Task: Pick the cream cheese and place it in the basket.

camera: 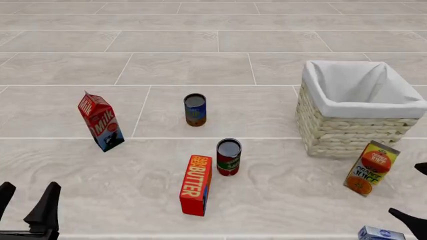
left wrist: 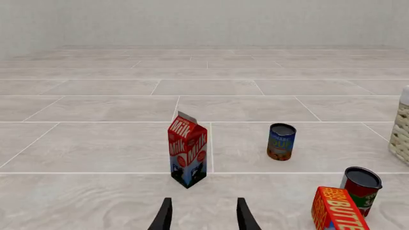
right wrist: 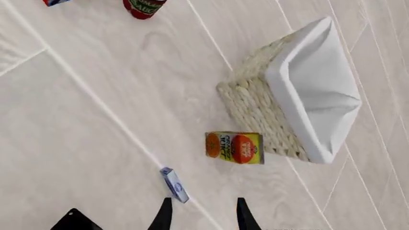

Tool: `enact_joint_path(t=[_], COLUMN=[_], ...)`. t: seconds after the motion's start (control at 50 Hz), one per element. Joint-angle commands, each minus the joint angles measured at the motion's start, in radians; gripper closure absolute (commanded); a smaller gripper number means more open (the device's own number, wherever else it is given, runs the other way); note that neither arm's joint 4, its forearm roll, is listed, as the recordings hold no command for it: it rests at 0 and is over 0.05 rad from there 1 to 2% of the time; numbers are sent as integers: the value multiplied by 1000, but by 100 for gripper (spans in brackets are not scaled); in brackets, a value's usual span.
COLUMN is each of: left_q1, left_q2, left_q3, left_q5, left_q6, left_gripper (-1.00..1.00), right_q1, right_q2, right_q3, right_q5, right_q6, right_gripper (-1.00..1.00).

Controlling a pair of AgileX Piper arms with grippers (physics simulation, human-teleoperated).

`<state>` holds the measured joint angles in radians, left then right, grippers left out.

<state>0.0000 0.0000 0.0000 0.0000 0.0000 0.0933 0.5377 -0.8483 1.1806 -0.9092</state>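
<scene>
The cream cheese [camera: 380,233], a small pale blue-and-white box, lies on the floor at the front right edge. In the right wrist view it [right wrist: 174,185] sits just beyond one finger of my right gripper [right wrist: 203,211], which is open and empty above it. In the front view my right gripper [camera: 403,190] hangs at the right edge, over the box. The cream wicker basket [camera: 340,132] with a white liner stands behind it at the right and shows in the right wrist view [right wrist: 255,110]. My left gripper [camera: 30,187] is open and empty at the front left.
An orange juice carton [camera: 371,168] stands between the cream cheese and the basket. A red-orange butter box [camera: 196,185], a red can [camera: 228,157], a blue can [camera: 195,110] and a milk carton [camera: 100,121] stand across the middle and left.
</scene>
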Motion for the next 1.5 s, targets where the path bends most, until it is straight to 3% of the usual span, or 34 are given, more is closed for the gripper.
enact_joint_path(t=[0.02,0.08,0.18,0.3,0.34,0.4,0.46,0.54,0.62,0.8,0.86,0.9,0.96,1.02,1.08,1.16,1.5], left_q1=[0,0,0,0,0,0,0,0,0,0,0,0,0,0,0,0,0], left_q2=[0,0,0,0,0,0,0,0,0,0,0,0,0,0,0,0,0], left_q3=[0,0,0,0,0,0,0,0,0,0,0,0,0,0,0,0,0], left_q5=[0,0,0,0,0,0,0,0,0,0,0,0,0,0,0,0,0], left_q6=[0,0,0,0,0,0,0,0,0,0,0,0,0,0,0,0,0], left_gripper=[-100,-100,-100,-100,-100,-100,-100,-100,-100,-100,-100,-100,-100,-100,-100,-100,-100], right_q1=[-39,-123,-115,-163,-158,-189,-168,-238,-240,-316,-320,-339,-326,-350,-335,-375,-375], right_q2=[67,67,98,123,154,162,175,208,241,299,332,341,356,373,394,417,441], right_q3=[77,151,155,186,175,201,201,223,211,261,256,278,288,317,318,350,408], right_q5=[-23,-34,-77,-129,-145,-168,-164,-204,-211,-246,-266,-287,-299,-338,-359,-405,-464], right_q6=[-88,-174,-156,-203,-173,-217,-190,-241,-237,-315,-296,-323,-305,-345,-327,-375,-402], right_gripper=[-100,-100,-100,-100,-100,-100,-100,-100,-100,-100,-100,-100,-100,-100,-100,-100,-100])
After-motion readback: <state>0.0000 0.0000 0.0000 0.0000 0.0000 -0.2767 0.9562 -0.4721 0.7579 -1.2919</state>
